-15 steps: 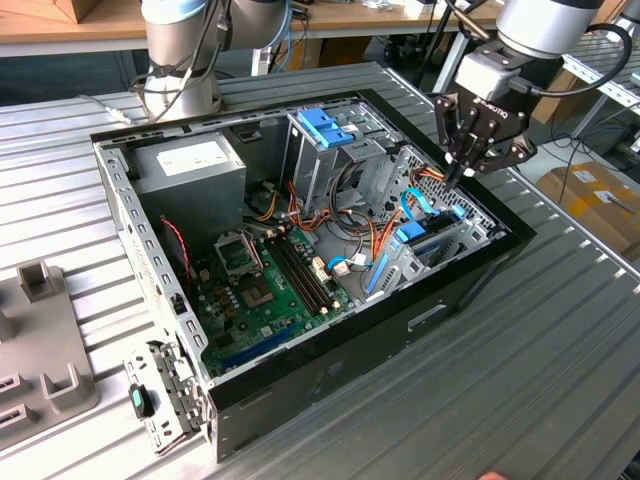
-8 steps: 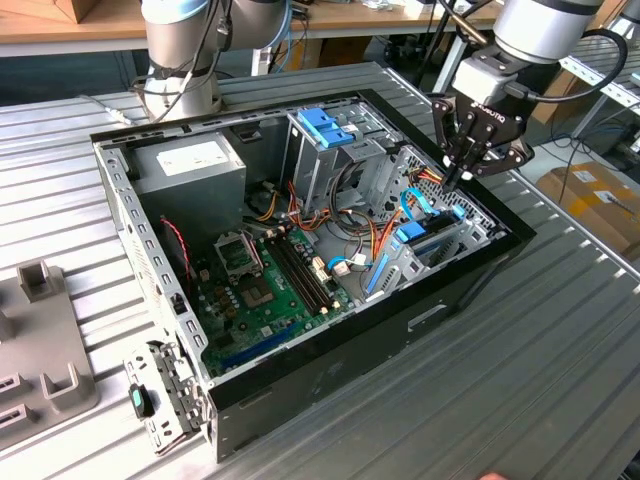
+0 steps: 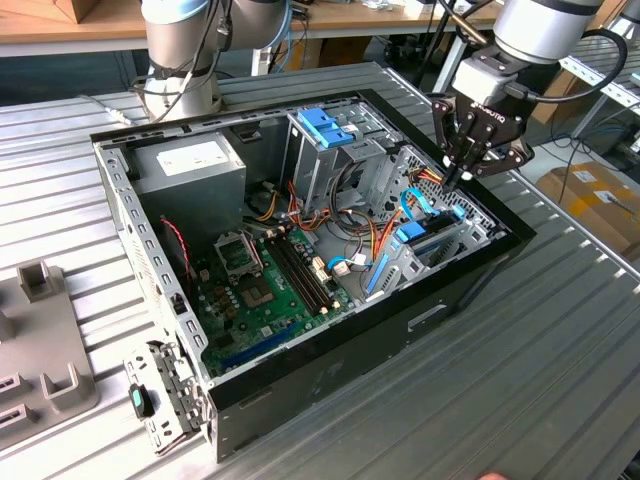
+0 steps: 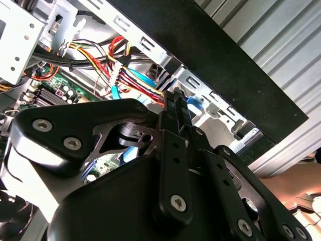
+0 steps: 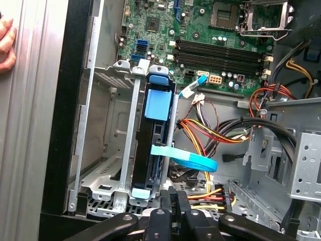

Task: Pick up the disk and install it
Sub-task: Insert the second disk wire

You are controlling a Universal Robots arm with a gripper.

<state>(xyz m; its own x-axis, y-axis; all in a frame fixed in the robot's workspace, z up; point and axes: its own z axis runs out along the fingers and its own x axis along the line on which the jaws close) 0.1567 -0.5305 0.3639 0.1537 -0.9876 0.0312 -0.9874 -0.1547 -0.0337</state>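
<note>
Disk point(image 5: 150, 145) upright in the computer case's point(image 3: 470, 275) metal bay point(image 5: 108, 150).

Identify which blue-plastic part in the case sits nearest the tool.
The disk with light blue rails, standing on edge in the bay just under the tool; the blue latch tops the taller cage farther off.

The computer case point(image 3: 330, 385) is black outside, with bare silver-grey metal walls within. At its middle lies a green motherboard point(image 3: 262, 292) with black memory slots. The disk point(image 5: 153, 145) is dark with light blue side rails. At 12 o'clock in the case a blue latch point(image 3: 327, 127) tops the grey drive cage. The power supply point(image 3: 190, 170) at 10 o'clock is grey with a white label. Cables point(image 5: 210, 131) run red, yellow, orange and black. The gripper point(image 3: 458, 180) is black. The counter point(image 3: 560, 350) is ribbed grey.
</note>
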